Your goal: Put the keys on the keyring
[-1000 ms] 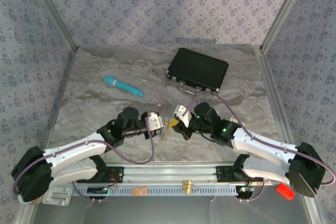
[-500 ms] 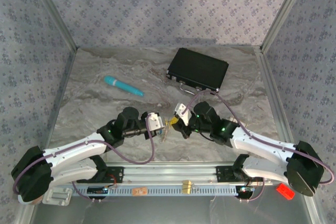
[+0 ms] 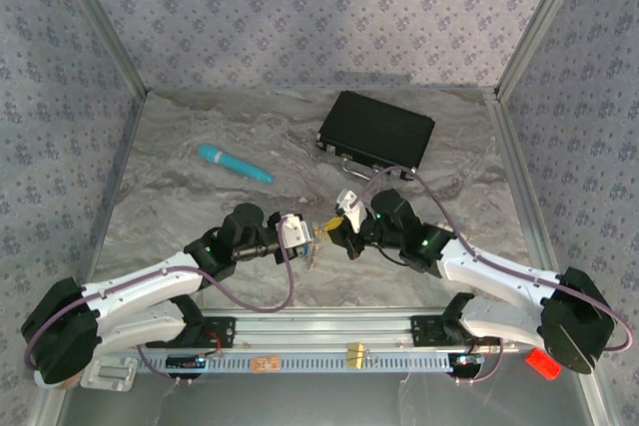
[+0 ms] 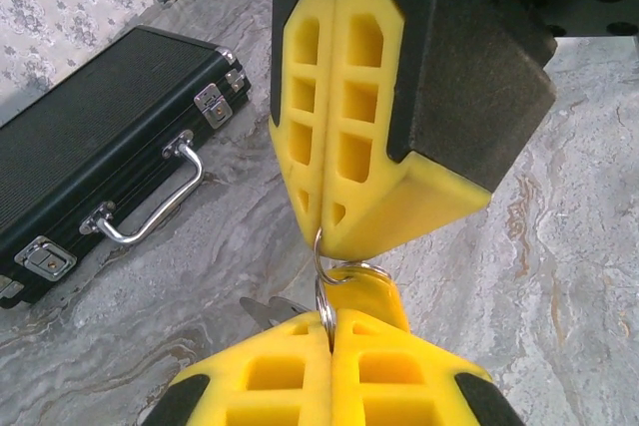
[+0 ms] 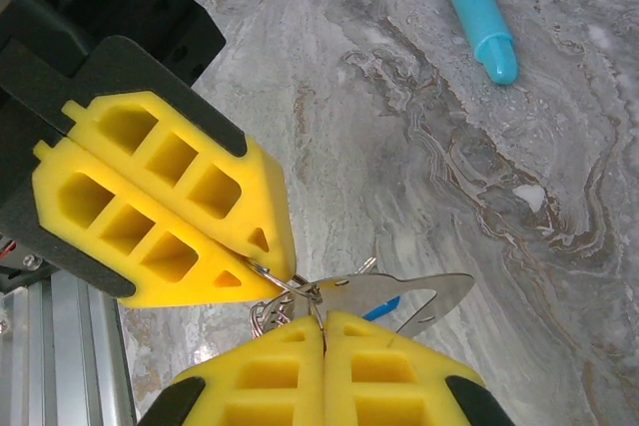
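Note:
Low over the table's near middle, my left gripper point(image 3: 311, 237) and right gripper point(image 3: 330, 232) meet tip to tip. In the left wrist view my left gripper point(image 4: 331, 334) is shut on a thin silvery wire ring point(image 4: 325, 291). A yellow key head point(image 4: 377, 296) sits just above the pads and key blades point(image 4: 262, 309) poke out to the left. The right gripper point(image 4: 321, 221) pinches a second ring just above. In the right wrist view my right gripper point(image 5: 322, 331) is shut on the wire beside the keyring point(image 5: 424, 291), a flat pale silvery loop. A blue key head point(image 5: 384, 308) peeks from behind it.
A black case point(image 3: 377, 132) with a metal handle point(image 4: 150, 205) lies at the back right, close behind the right arm. A teal pen point(image 3: 235, 164) lies at the back left. Metal frame rails line both sides and the near edge of the marbled table point(image 3: 200, 216).
The right wrist has swung slightly toward the back. Both grippers stay shut together on the rings at different spots.

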Tool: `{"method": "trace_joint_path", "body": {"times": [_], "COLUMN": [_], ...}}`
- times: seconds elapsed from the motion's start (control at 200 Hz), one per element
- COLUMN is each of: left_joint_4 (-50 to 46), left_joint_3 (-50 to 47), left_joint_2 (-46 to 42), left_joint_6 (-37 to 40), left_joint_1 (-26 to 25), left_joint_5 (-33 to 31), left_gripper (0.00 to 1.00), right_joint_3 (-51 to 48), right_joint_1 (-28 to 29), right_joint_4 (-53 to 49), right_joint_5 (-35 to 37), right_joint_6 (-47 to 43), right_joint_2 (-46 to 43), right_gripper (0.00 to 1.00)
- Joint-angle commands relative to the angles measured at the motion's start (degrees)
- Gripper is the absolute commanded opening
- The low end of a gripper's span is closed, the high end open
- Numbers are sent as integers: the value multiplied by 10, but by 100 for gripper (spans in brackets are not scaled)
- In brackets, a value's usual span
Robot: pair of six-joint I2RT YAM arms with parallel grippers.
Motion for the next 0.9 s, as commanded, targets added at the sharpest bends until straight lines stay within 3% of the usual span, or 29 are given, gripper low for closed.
{"method": "trace_joint_path", "body": {"times": [0.0,0.515,0.77,0.895], "left_joint_4": [5,23,27,32], "left_joint_3": [-2,-15,-16,-10], "left_joint_2": [-15,-31,-31,-21], "left_joint_6": [9,22,19,-26], "left_joint_1": [-10,-17,-20,-20], "left_joint_5": [26,3,-4,-20], "left_gripper": [0,0,0,0], "right_joint_3": [11,25,39,36], "right_joint_1": [-11,-36,-37,-35], "right_joint_4": [24,34,28,12], "right_joint_5": [14,10,-8,-1], "right_joint_6": [28,144,156,116], "right_joint_2": [14,36,50,37], "right_gripper": [0,0,0,0]}}
